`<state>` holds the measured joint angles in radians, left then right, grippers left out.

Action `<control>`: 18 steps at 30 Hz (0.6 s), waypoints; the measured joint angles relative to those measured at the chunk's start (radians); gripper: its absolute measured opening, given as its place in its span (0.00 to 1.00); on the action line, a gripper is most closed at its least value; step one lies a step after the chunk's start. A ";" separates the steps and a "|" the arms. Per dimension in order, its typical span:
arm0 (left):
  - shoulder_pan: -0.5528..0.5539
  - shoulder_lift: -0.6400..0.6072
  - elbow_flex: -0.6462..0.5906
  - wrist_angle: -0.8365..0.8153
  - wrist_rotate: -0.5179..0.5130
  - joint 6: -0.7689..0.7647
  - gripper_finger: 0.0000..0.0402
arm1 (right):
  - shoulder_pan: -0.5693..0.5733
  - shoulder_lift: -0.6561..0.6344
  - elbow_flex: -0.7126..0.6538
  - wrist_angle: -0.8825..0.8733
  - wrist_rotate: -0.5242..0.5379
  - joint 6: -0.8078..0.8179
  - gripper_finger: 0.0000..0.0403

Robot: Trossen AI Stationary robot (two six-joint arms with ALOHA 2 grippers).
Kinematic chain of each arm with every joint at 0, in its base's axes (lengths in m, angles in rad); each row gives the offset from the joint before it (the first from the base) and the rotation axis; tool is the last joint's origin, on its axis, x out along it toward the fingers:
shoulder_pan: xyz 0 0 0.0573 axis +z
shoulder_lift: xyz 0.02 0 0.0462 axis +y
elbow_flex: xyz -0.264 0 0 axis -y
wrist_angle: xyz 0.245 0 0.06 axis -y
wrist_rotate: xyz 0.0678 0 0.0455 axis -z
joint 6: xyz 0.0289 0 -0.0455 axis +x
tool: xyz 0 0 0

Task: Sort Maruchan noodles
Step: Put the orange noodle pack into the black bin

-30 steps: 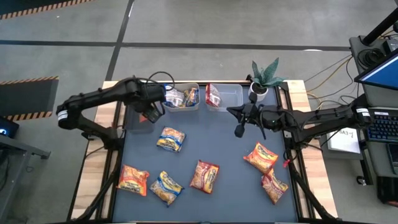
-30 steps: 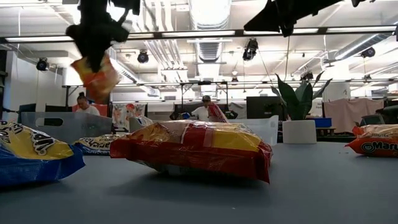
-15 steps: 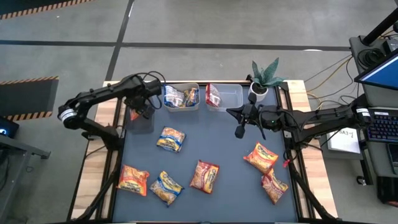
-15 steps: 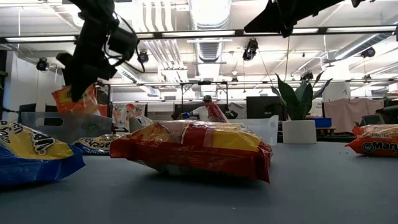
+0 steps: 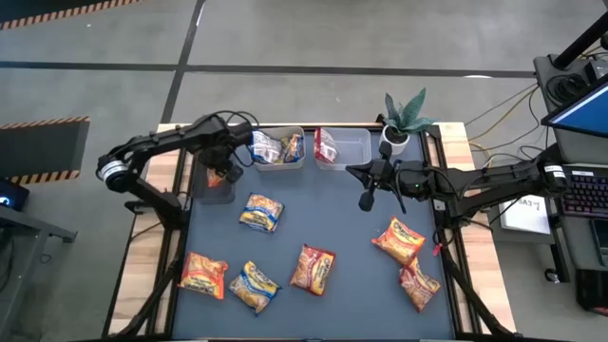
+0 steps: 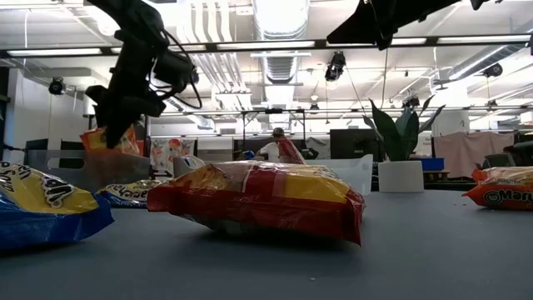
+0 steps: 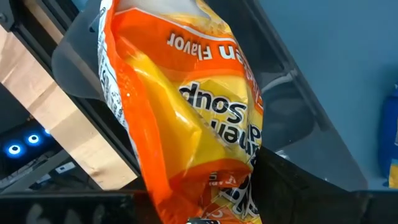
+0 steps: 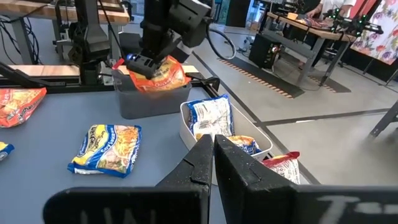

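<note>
while the nearest stretch of the desk (image 5: 342,233) carries 6 loose packets, none of them is being handled: an orange one (image 5: 203,275), 2 blue-and-yellow ones (image 5: 254,286) (image 5: 260,212), a red one (image 5: 312,269), and 2 more orange ones at the right (image 5: 398,240) (image 5: 419,284). further back, the right tool (image 5: 365,200) hangs over the desk's middle with its fingers pressed together on nothing, waiting. at the back edge stand 3 clear tubs; the middle tub (image 5: 279,147) holds blue-and-yellow packets, the right tub (image 5: 344,148) has a red packet at one end. the left tool (image 5: 218,178) is over the left tub (image 5: 213,183), grasping an orange-yellow packet (image 7: 180,118) by one end, and in the right wrist view the packet sits at the tub's rim, partly inside.

the main risk, as i judge it, is a release while the packet is crooked: the crinkly wrapper could catch on the rim and the packet could hang half out or slide onto the wooden edge beside the tub. another risk is the tool pressing on the light tub wall and shifting or tipping the tub. the wrapper could also cling to a finger and lift back out when the arm rises.
</note>
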<state>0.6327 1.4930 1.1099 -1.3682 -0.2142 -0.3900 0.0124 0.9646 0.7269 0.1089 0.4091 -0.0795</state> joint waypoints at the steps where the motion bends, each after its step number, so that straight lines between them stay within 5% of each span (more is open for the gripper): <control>1: 0.000 0.006 0.000 0.000 0.002 -0.001 0.30 | 0.000 0.000 0.000 0.000 0.000 -0.001 0.02; 18: -0.004 0.025 0.000 0.025 0.084 0.004 0.31 | 0.000 0.000 0.001 0.000 0.001 -0.012 0.02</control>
<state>0.6289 1.5181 1.1099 -1.3436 -0.1307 -0.3862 0.0124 0.9646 0.7277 0.1089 0.4103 -0.0917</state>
